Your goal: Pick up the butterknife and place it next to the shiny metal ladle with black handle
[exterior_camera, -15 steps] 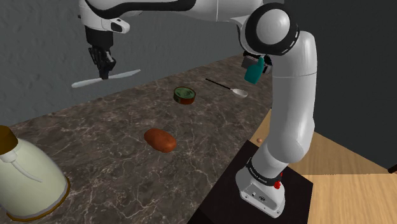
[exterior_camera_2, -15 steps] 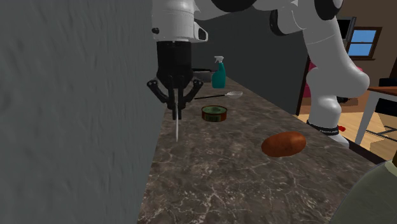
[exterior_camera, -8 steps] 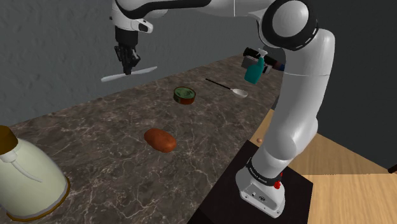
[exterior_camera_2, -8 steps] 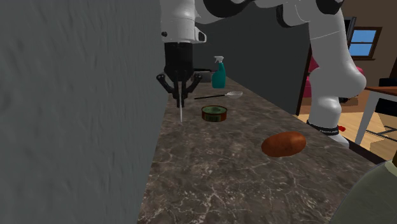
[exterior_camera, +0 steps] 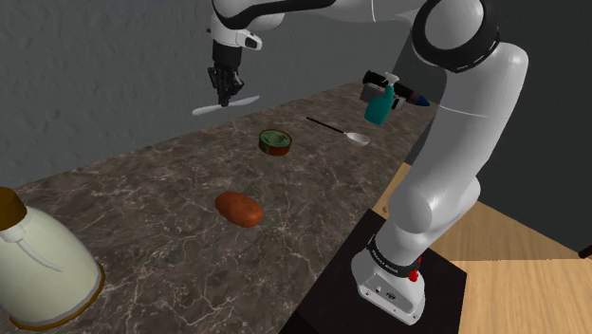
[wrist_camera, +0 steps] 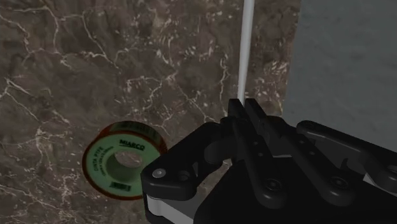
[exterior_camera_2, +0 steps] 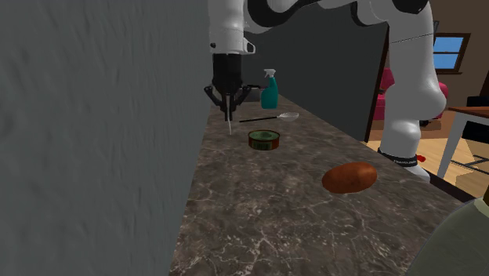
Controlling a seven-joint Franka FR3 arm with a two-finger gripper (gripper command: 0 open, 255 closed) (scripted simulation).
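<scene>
The arm [exterior_camera: 470,142] reaches far over the counter [exterior_camera: 152,204], gripper [exterior_camera: 226,97] pointing straight down, jaws pinching the pale butterknife [exterior_camera: 205,109], seemingly near its middle.

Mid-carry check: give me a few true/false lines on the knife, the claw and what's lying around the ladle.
1. The claw is shut on the butterknife, holding it clear above the counter. True.
2. The butterknife lies on the counter beside the ladle. False: it hangs in the claw, apart from the ladle.
3. The brown potato lies between the green roll and the ladle. False: the green roll lies between the potato and the ladle.
4. A teal spray bottle stands upright on the counter near the ladle. True.
</scene>
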